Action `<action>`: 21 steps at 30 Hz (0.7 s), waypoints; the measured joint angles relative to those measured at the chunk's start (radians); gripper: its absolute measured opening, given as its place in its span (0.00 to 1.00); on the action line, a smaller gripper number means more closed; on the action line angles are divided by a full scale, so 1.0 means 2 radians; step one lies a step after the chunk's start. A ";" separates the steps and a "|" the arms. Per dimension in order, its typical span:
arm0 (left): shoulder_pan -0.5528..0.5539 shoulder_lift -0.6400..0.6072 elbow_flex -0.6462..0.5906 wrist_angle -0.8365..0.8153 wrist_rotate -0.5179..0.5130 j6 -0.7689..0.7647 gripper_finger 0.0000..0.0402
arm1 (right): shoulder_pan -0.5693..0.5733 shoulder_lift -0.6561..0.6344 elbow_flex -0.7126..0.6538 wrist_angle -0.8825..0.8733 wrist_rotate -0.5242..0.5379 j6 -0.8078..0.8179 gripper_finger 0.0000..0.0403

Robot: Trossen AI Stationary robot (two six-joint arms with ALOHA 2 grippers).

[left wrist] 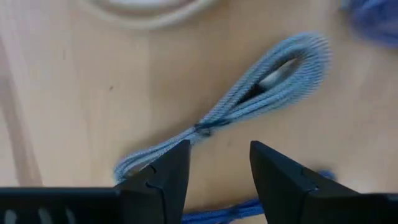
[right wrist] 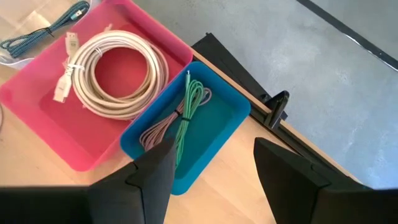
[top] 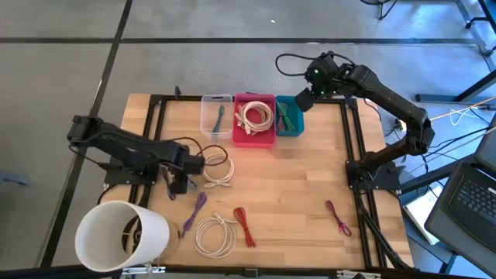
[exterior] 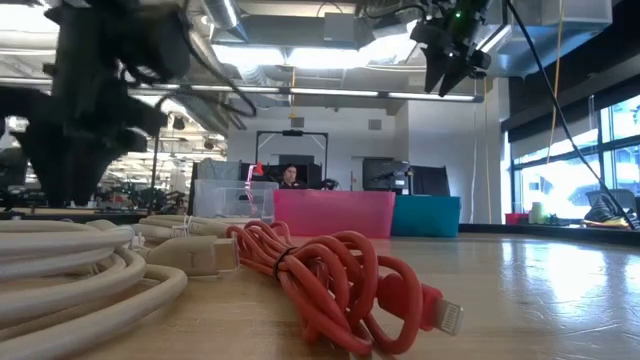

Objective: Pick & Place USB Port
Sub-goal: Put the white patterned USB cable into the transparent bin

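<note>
The left end effector [left wrist: 214,174] hovers with fingers parted and empty over the blue-grey braided cable [left wrist: 249,99] lying on the tabletop [left wrist: 74,106], so it should drop straight, straddling the bundle's tied middle before closing, while the right end effector [right wrist: 211,168] waits open above the blue bin [right wrist: 217,134].

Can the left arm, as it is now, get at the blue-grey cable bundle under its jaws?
Probably yes. The left gripper hangs over the blue-grey cable bundle with its jaws open, and nothing lies between them.
</note>
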 joint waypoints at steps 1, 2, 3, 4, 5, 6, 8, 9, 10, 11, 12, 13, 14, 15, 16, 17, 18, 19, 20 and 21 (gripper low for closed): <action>0.000 0.012 0.000 0.003 0.001 0.003 0.38 | 0.000 0.000 0.000 0.000 0.000 0.000 0.55; 0.000 0.024 0.000 0.006 0.008 0.006 0.37 | 0.000 0.000 0.000 0.000 0.000 0.000 0.55; 0.000 0.035 0.000 0.007 0.018 0.008 0.36 | 0.000 0.000 0.000 0.000 0.000 -0.002 0.55; -0.001 0.046 0.000 0.007 0.023 0.010 0.35 | 0.000 0.000 0.000 0.000 0.000 -0.003 0.55; -0.001 0.055 0.000 0.008 0.024 0.011 0.34 | 0.000 0.000 0.000 0.000 0.000 -0.004 0.55; 0.000 0.062 0.000 0.011 0.022 0.011 0.33 | 0.000 0.000 0.000 0.000 0.000 -0.004 0.55; 0.000 0.074 0.000 0.017 0.018 0.012 0.31 | 0.000 0.000 0.000 0.000 0.000 -0.003 0.55; 0.000 0.077 0.000 0.021 0.018 0.011 0.30 | 0.000 0.000 0.000 0.000 0.000 -0.003 0.55; 0.000 0.080 0.000 0.026 0.018 0.011 0.30 | 0.000 0.000 0.000 0.000 0.000 -0.004 0.55; 0.000 0.080 0.000 0.031 0.019 0.011 0.29 | 0.000 0.000 0.000 0.000 0.000 -0.004 0.55; -0.001 0.080 0.000 0.034 0.019 0.011 0.29 | 0.000 0.000 0.000 0.000 0.000 -0.004 0.55; -0.001 0.080 0.000 0.036 0.019 0.011 0.29 | 0.000 0.000 0.000 0.000 0.000 -0.004 0.55; -0.002 0.079 0.000 0.038 0.018 0.011 0.29 | 0.000 0.000 0.000 0.000 0.000 -0.005 0.55; -0.003 0.076 0.000 0.038 0.019 0.011 0.28 | 0.000 0.000 0.000 0.000 0.000 -0.005 0.55; -0.004 0.074 0.001 0.037 0.020 0.011 0.28 | 0.000 0.000 0.000 0.000 0.000 -0.005 0.55; -0.005 0.073 0.003 0.036 0.022 0.013 0.28 | 0.000 0.000 0.000 0.000 0.000 -0.005 0.55; -0.007 0.071 0.007 0.033 0.024 0.015 0.28 | 0.000 0.000 0.000 0.000 0.000 -0.005 0.55; -0.009 0.068 0.014 0.031 0.024 0.020 0.28 | 0.000 0.000 0.000 0.000 0.000 -0.005 0.55; -0.011 0.065 0.022 0.032 0.023 0.027 0.28 | 0.000 0.000 0.000 0.000 0.000 -0.005 0.55; -0.014 0.062 0.029 0.034 0.019 0.038 0.28 | 0.000 0.000 0.000 0.000 0.000 -0.005 0.55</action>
